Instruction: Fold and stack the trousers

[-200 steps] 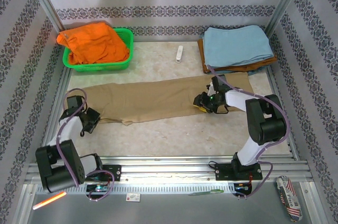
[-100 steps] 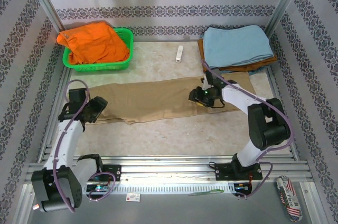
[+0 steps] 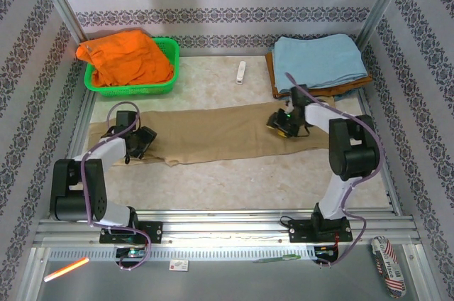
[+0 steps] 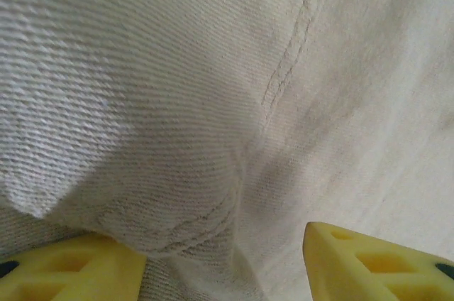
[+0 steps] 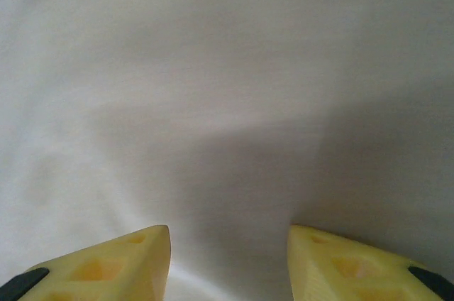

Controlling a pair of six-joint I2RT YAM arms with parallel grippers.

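Low over the khaki trousers (image 3: pixel 213 134) at both ends: left gripper (image 4: pixel 223 244) spread wide above a seam (image 4: pixel 284 74), right gripper (image 5: pixel 228 233) apart, clamping nothing.

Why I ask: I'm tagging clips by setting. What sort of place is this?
Likely a robotics lab's laundry-folding test cell: patterned walls box in the table, arm bases bolt to a metal rail, and trousers lie spread near a green basket.

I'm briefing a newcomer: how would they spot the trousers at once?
On the table, look nearer than the green basket and the folded blue cloth. The trousers lie stretched across the middle. They alone are plain khaki and laid out long.
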